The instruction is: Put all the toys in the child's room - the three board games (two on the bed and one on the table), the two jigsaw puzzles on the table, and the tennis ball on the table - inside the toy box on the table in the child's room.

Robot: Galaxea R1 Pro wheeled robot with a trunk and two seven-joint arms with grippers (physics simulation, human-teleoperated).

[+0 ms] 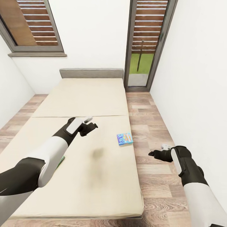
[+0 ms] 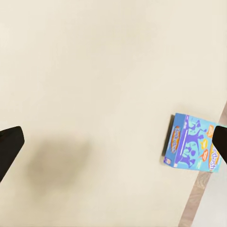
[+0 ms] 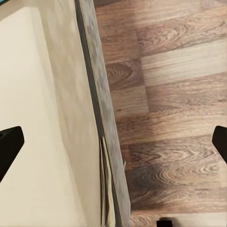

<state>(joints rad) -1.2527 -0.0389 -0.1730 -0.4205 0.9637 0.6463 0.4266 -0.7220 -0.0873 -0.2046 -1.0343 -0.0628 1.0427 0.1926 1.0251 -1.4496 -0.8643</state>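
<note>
My left gripper (image 1: 91, 123) hangs over the middle of the bed (image 1: 78, 104), its fingers (image 2: 9, 146) spread wide with nothing between them. In the left wrist view the blue board game (image 2: 194, 148) lies flat on the mattress just inside one fingertip, close to the bed's right edge; from the head camera it sits well apart from the gripper, toward my right. Its lid carries orange and white cartoon lettering that I cannot read. A sliver of green edge (image 1: 62, 160) shows under my left forearm; I cannot tell what it is. My right gripper (image 1: 157, 151) hovers over the wood-plank floor (image 1: 151, 126) beside the bed frame (image 3: 101, 118), fingers wide, empty.
</note>
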